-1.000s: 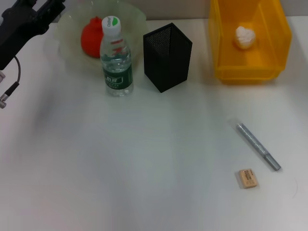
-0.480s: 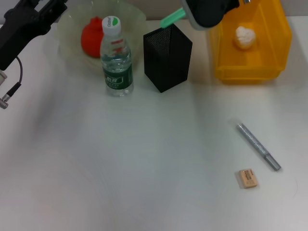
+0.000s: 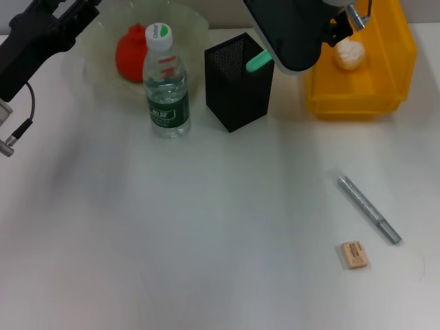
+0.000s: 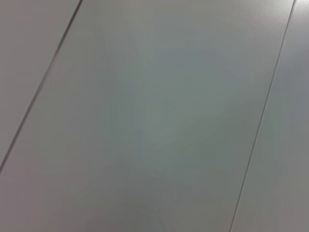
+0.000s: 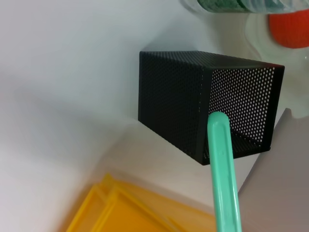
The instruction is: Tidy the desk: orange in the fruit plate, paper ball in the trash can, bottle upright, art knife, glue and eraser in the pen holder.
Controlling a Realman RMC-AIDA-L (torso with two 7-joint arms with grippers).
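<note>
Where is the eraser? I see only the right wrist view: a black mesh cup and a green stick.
Observer: The eraser lies on the table, much nearer the robot than the pen holder under the right gripper.
Operator: Is the paper ball in the bin?
Observer: Yes, the paper ball lies inside the yellow trash can.
Operator: And the left arm?
Observer: The left gripper is at the table's far left, beside the fruit plate.
</note>
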